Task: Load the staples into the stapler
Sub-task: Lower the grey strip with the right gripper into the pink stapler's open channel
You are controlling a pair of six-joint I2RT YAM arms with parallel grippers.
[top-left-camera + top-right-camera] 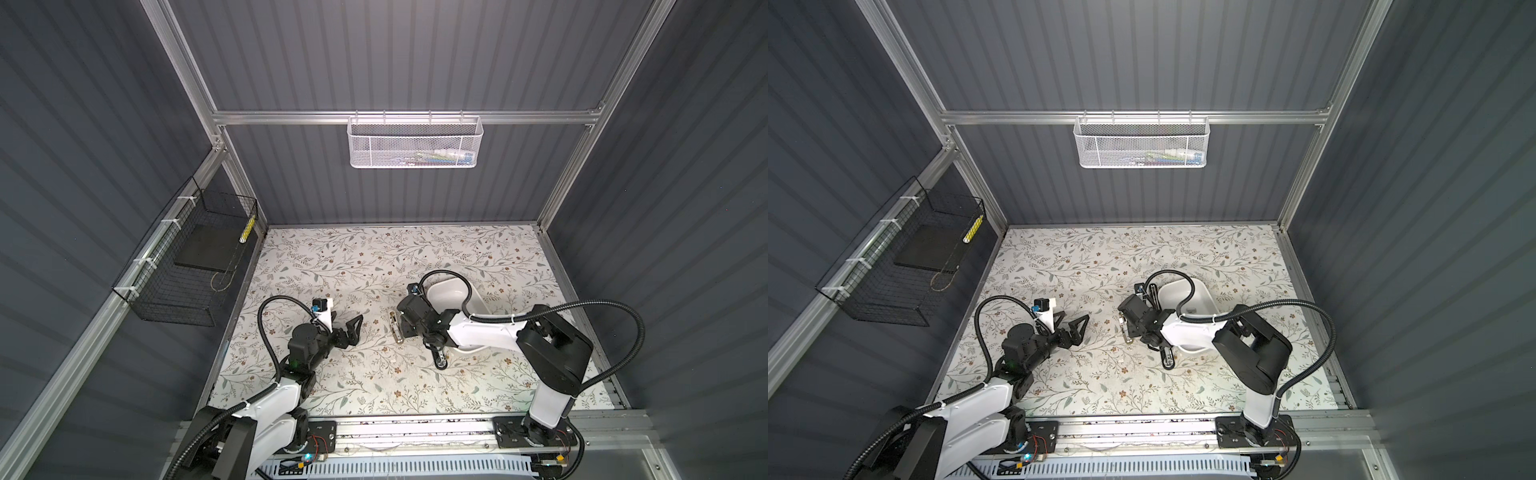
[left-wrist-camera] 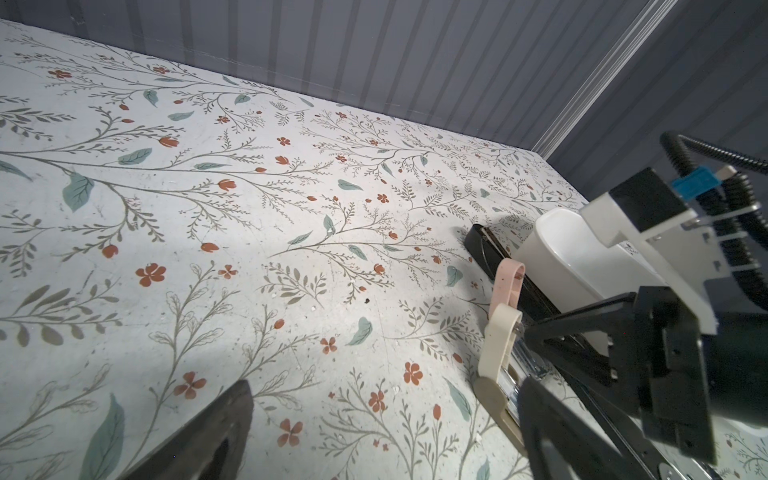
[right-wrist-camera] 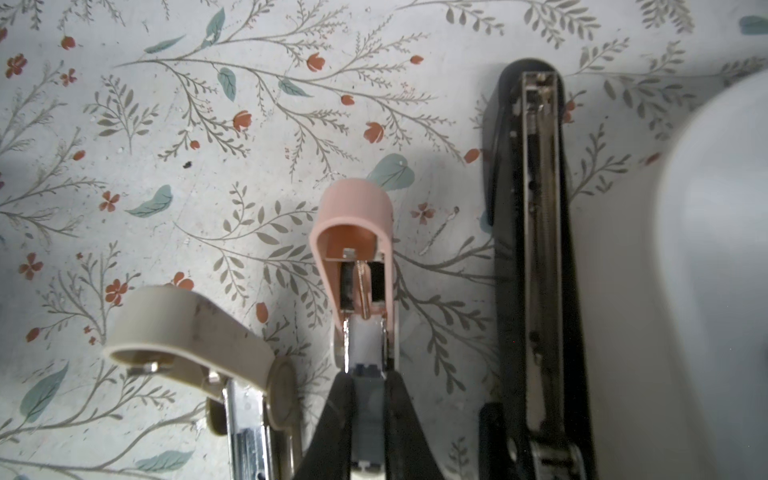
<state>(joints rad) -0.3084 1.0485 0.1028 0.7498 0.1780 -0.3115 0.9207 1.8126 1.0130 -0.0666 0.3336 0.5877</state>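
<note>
Starting at the left, my left gripper (image 1: 356, 330) hovers low over the floral table (image 1: 374, 257), jaws spread wide with nothing between them, apart from the staplers. Next along is the beige stapler (image 3: 191, 328), its lid thrown back. Its chrome channel runs out of the right wrist view, so I can't tell whether it is loaded. Just beside it stands the pink stapler (image 3: 353, 208), also open, and this is where I'm working. My right gripper (image 3: 369, 378) is pinched nearly closed on a narrow grey piece lying lengthwise along the pink stapler's channel. I take that piece to be a strip of staples (image 3: 365, 415), though I can't see whether it is fully seated. Right of that lies the black stapler (image 3: 536, 270), opened flat, its channel showing only a bare rod, so I judge it unloaded. Close beside it is the white bin (image 1: 1173, 299); a small grey patch (image 1: 1191, 310) on its floor may be spare strips, but it is too small to tell. By my reckoning the lids are open and one strip is at the pink stapler, with the black one to fill and every lid to close.
</note>
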